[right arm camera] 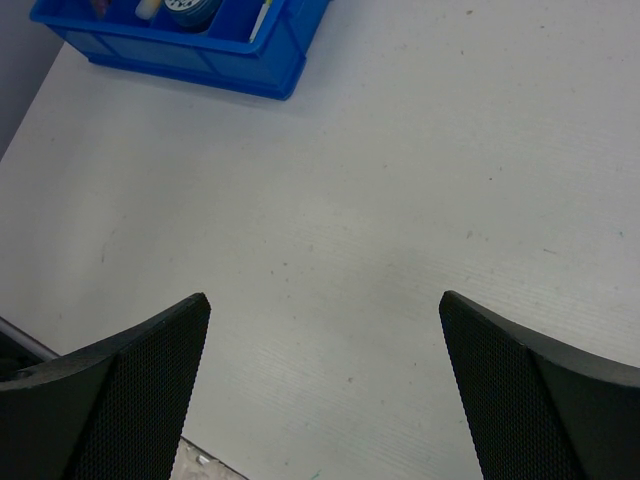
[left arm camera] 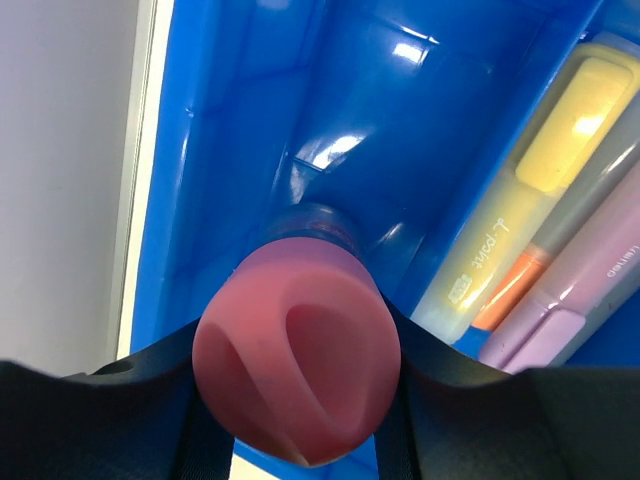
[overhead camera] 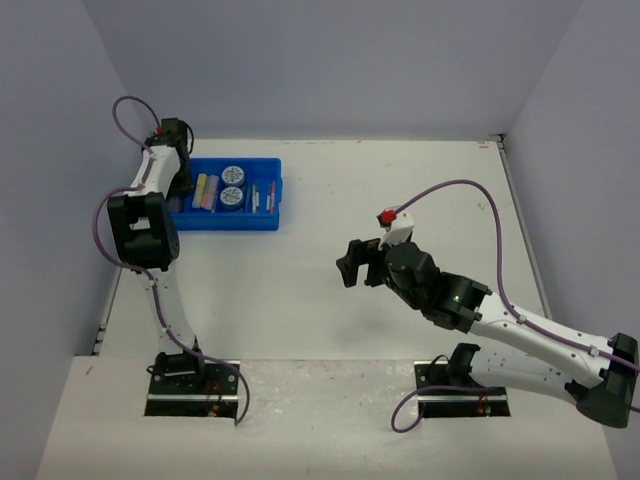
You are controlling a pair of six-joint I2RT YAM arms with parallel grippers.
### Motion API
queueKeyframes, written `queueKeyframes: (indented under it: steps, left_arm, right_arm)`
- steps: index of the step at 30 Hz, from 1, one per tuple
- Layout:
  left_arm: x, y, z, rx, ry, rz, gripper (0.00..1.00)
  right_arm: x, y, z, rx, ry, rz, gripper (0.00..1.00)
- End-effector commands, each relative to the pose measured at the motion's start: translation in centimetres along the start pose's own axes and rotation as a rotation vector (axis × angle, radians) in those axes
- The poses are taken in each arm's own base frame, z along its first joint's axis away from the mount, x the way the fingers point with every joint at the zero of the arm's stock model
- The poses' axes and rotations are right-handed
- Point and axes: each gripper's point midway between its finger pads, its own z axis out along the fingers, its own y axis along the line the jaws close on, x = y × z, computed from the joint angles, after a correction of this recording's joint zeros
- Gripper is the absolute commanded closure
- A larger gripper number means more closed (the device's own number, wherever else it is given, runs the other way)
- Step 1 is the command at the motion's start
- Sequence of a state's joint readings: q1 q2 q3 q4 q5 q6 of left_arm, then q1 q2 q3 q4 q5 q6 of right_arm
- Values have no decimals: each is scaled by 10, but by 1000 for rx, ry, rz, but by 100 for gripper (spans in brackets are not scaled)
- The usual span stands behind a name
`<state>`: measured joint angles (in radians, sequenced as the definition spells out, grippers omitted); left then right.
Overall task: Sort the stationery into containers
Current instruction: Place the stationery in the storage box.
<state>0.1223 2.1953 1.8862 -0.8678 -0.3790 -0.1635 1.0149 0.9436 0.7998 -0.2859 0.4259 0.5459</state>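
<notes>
Blue tray [overhead camera: 235,222]: markers [overhead camera: 205,190], tubs [overhead camera: 232,198], pens [overhead camera: 262,196] | left hand [left arm camera: 298,425] grips bottle [left arm camera: 297,355]

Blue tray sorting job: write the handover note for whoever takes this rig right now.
Left gripper: shut on the cap of the small pink-capped bottle, which points down into the end compartment of the rectangular bright blue plastic tray. Whether it touches the floor cannot be told.
Right gripper: open, empty, over the white table.
Done: pastel marker sticks, two small round blue tubs and thin pens lie in the other compartments. No stationery shows outside the tray.
Left: release the bottle, withdraw the left arm.
</notes>
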Motion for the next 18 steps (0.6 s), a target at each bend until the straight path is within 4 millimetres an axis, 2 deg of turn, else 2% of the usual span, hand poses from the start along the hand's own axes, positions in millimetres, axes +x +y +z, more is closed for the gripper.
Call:
queueKeyframes:
  steps: [1,5,9,14,18]
  left_arm:
    - [-10,8,-7,-10,-8,-3,56]
    - [-27,11,-24,2,-58,-42,34]
    - [-35,12,-32,16,-84,-59,23]
    - [-40,12,-39,25,-101,-79,22]
    - [-57,19,-68,47,-177,-128,19]
  right_arm:
    - [-10,7,0,-18,-18,21,1]
    - [-8,9,2,-17,-8,17,1]
    - [-7,9,3,-15,-4,17,1]
    - [-7,8,4,-12,-4,16,1]
    - [-5,10,6,-13,3,14,1]
